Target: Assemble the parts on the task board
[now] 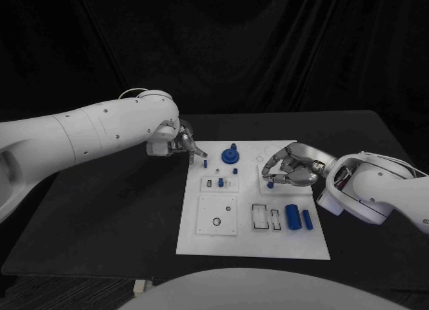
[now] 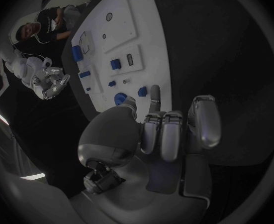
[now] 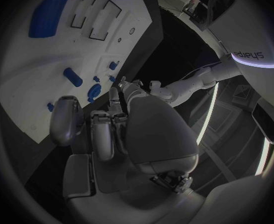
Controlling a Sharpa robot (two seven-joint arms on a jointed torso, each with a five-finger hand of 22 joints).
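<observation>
Task board [image 1: 253,242] mid-desk, blue parts [image 1: 292,216] spread across it. Your left robot hand [image 1: 180,143] at far-left corner, fingers curled, empty. Right robot hand [image 1: 289,166] likewise curled, empty, over right edge. Likely pre-grasp: spread fingers, pick next part.

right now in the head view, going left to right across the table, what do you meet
left hand → round blue gear-like part near the task board's far edge → right hand → large blue cylinder → slimmer blue bar beside it
</observation>
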